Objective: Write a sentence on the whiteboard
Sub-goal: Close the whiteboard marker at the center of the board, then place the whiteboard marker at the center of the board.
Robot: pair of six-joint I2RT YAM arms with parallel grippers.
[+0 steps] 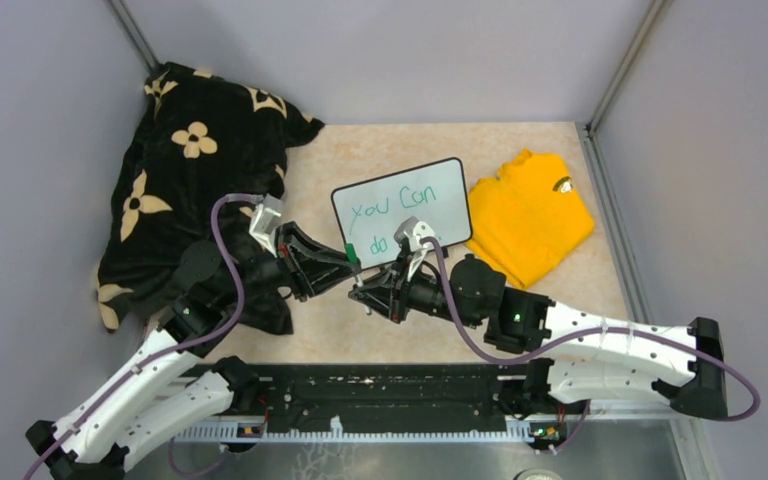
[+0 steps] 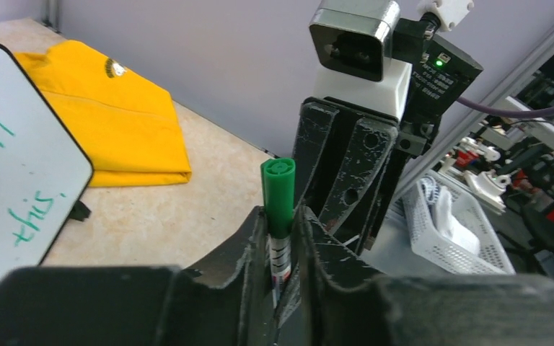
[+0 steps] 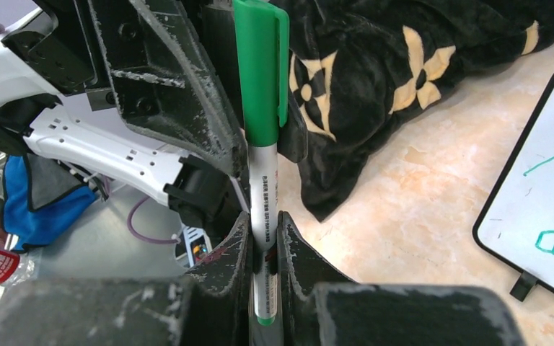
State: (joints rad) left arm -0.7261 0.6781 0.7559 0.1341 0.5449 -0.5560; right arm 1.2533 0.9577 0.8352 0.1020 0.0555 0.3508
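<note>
Handwriting in green, "You Can" above "do", marks the whiteboard, which lies flat on the beige table just toward 12 o'clock from the middle of the overhead view. A folded yellow shirt sits at its 3 o'clock, touching or nearly touching the frame, and a black flower-patterned blanket is heaped at its 9 o'clock. At the board's 6 o'clock the left gripper and the right gripper meet tip to tip around a green marker. In the left wrist view, the left gripper is pressed onto the marker where the green cap meets the white barrel. The right gripper stands just behind at 1 o'clock, and the whiteboard lies at 9 o'clock with "this." legible and the shirt beyond it. In the right wrist view, the right gripper pinches the marker by its white barrel, and the left gripper's fingers clamp the cap at 12 o'clock. The blanket lies at 1 o'clock and a corner of the whiteboard at 3 o'clock.
</note>
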